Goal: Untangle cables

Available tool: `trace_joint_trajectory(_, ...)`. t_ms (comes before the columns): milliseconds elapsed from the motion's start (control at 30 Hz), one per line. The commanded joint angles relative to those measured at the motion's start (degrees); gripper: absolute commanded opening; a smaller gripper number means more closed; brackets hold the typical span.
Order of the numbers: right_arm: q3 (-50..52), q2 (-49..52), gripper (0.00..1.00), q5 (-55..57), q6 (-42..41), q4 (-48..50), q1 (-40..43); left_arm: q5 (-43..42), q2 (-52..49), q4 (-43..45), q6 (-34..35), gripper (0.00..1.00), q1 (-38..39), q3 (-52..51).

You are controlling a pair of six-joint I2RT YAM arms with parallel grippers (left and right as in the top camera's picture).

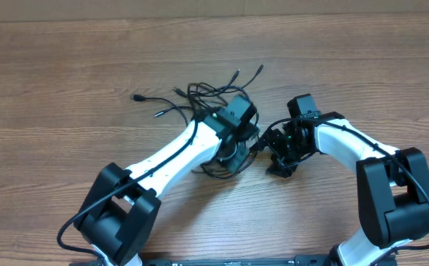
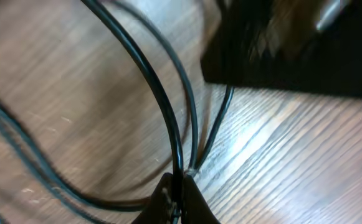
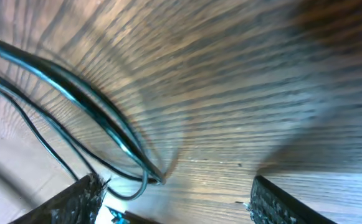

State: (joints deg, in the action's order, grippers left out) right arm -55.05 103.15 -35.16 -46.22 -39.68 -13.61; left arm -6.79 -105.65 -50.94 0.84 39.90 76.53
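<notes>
**Left gripper** (image 2: 178,200): the jaws are found closed together, clamped on one strand of the cables (image 2: 161,102) right at the fingertips. From the pinch point, the gripped strand is seen to arc forward and to the left. Two further strands run just beside it on the right, and they are drawn close together immediately ahead of the tips. More strands are noted further left, low against the table (image 2: 305,155). A dark, blurred mass is recorded ahead and to the right; it cannot be identified from this view.

**Right gripper** (image 3: 176,186): the fingers (image 3: 75,202) are held well apart, and nothing is clamped. A bundled loop of cable is observed ahead and to the left, with its bend lying on the wood between the two fingers, nearer the left one. Contact between loop and finger cannot be determined.

**Overhead:** the two grippers are seen close beside each other. The main tangle is spread beyond the left gripper, with several plug tips (image 1: 135,97) fanned outward from it.
</notes>
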Motion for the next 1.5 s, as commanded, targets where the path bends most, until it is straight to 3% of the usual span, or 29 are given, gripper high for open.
trace_joint_trajectory(0, 0.48, 0.17, 0.74, -3.32, 0.72, 0.66, 0.07, 1.29, 1.73, -3.23, -0.9, 0.04, -0.92, 6.34)
trace_joint_trajectory(333, 0.48, 0.17, 0.67, -2.67, -4.61, 7.43, -2.08, 6.14, 2.01, -15.28, -0.39, 0.04, -3.63, 23.17)
trace_joint_trajectory(667, 0.48, 0.17, 0.66, 14.97, -9.22, 21.4, -10.91, 5.75, 6.49, -16.76, 1.09, 0.04, -6.32, 32.13)
trace_joint_trajectory(767, 0.48, 0.17, 0.46, 21.22, -10.64, 23.26, -13.16, 5.84, 8.11, -16.81, 1.09, 0.04, -7.34, 32.13)
trace_joint_trajectory(867, 0.48, 0.17, 0.13, 24.22, -10.58, 23.3, -14.53, 6.4, 9.33, -16.76, 1.25, 0.04, -8.66, 32.13)
trace_joint_trajectory(933, 0.48, 0.17, 0.04, 24.44, -10.58, 23.12, -14.73, 7.78, 10.19, -16.65, 3.43, 0.04, -9.97, 32.13)
trace_joint_trajectory(1100, 0.48, 0.17, 0.04, 24.44, -10.58, 22.84, -14.73, 10.58, 12.96, -14.36, 9.97, 0.04, -14.16, 32.13)
trace_joint_trajectory(1300, 0.48, 0.17, 0.04, 24.65, -10.58, 22.45, -14.73, 12.13, 20.04, -5.84, 21.77, 0.04, -23.34, 32.13)
trace_joint_trajectory(1467, 0.48, 0.17, 0.04, 24.76, -10.58, 22.45, -14.73, 12.13, 27.26, 1.18, 26.67, 0.04, -31.15, 32.13)
